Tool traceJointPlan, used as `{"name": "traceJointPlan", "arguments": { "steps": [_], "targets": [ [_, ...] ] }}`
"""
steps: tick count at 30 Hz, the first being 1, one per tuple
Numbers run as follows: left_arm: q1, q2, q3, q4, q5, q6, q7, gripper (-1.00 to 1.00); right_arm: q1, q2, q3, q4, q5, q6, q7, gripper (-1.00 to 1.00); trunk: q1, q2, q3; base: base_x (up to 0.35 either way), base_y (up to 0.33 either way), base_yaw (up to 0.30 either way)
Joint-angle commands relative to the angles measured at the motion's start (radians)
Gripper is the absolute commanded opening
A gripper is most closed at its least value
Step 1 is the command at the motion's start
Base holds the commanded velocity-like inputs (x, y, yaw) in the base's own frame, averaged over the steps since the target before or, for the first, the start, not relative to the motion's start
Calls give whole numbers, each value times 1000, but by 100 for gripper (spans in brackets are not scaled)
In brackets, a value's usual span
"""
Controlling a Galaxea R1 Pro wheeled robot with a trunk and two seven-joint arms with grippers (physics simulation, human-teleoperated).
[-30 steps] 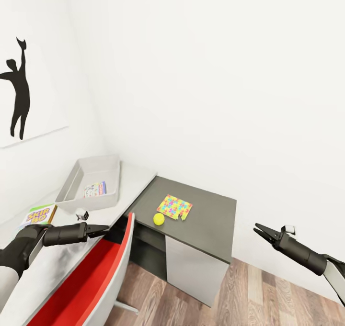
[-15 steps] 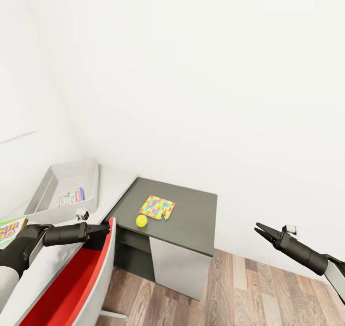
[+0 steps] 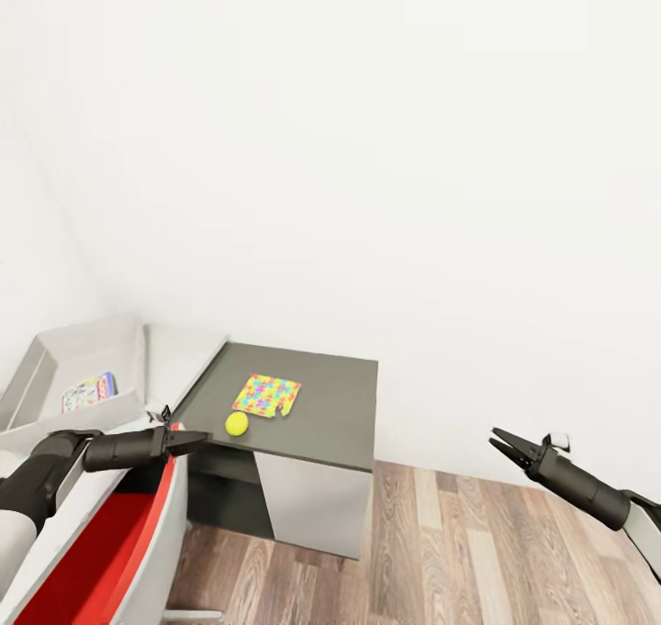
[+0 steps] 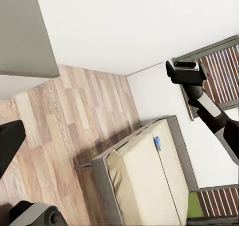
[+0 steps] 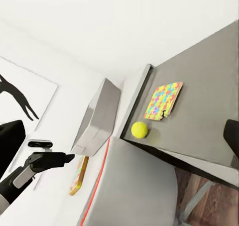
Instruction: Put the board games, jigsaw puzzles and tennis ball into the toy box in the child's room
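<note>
Child's room, seen from the head camera. White walls meet a wood-plank floor (image 3: pixel 477 552). In the left wrist view the beige bed (image 4: pixel 147 186) stands well apart across that floor, a small blue-edged item (image 4: pixel 158 143) lying flat on the mattress; it may be one of the board games, but it is too small to tell.

The white-topped table (image 3: pixel 179 359) runs along the left wall and abuts a lower dark grey cabinet (image 3: pixel 321 405). A red-and-white chair (image 3: pixel 119 552) stands pushed against the table edge, between the robot and the table.

The toy box (image 3: pixel 83 359) sits on the table near the wall, one printed board game (image 3: pixel 89 392) lying flat inside it, so one toy is judged stowed. In the right wrist view a further flat yellow-edged box (image 5: pixel 78 176) lies on the table beside the toy box.

A jigsaw puzzle (image 3: pixel 266 395) lies flat on the cabinet top, and the tennis ball (image 3: pixel 237 423) rests just beside its near corner, neither yet collected.

The left gripper (image 3: pixel 188 440) hovers over the chair's edge with its fingers parted and empty. The right gripper (image 3: pixel 503 445) hangs over open floor, fingers parted and empty. Both arms are held forward and clear of the furniture, a posture judged suited to travel rather than reaching.
</note>
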Motion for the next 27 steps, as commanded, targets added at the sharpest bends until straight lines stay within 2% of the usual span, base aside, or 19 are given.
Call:
{"name": "traceJointPlan", "arguments": {
  "steps": [1, 16, 27],
  "targets": [
    [0, 0, 0, -1, 0, 11, -4, 100, -1, 0, 0, 2, -5, 8, 1, 100, 0, -2, -2, -160, 0, -280],
    [0, -1, 0, -1, 0, 11, -4, 100, -1, 0, -5, 10, -5, 9, 1, 100, 0, -2, -2, -115, 0, -281],
    [0, -2, 0, -1, -1, 11, -4, 100, -1, 0, -5, 21, -5, 8, 1, 100, 0, -2, -2, -25, 0, -281]
  ]
}}
